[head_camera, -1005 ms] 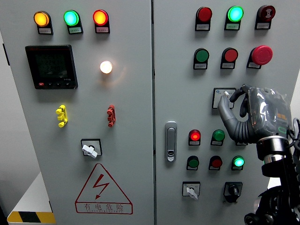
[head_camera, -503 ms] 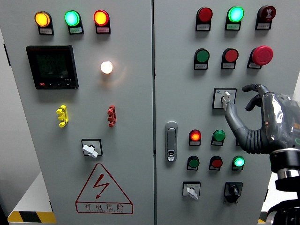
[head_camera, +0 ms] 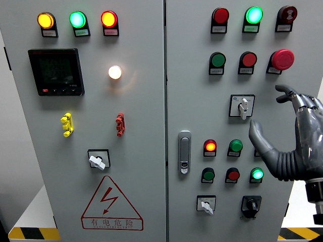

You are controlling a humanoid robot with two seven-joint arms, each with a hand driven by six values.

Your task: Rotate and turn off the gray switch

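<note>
Currently right hand (head_camera: 295, 138) hangs open, empty, fingers spread, just right of the gray switch (head_camera: 243, 107) on the right door, whose handle stands vertical, up-left of the thumb.

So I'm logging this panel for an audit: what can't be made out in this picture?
- Button labels: print too small, head view.
- Meter screen: dark, no digits readable.
- A control behind the right hand: mostly covered by its thumb.
- Gray switch: its plate markings are too small, so on or off is unclear.
</note>
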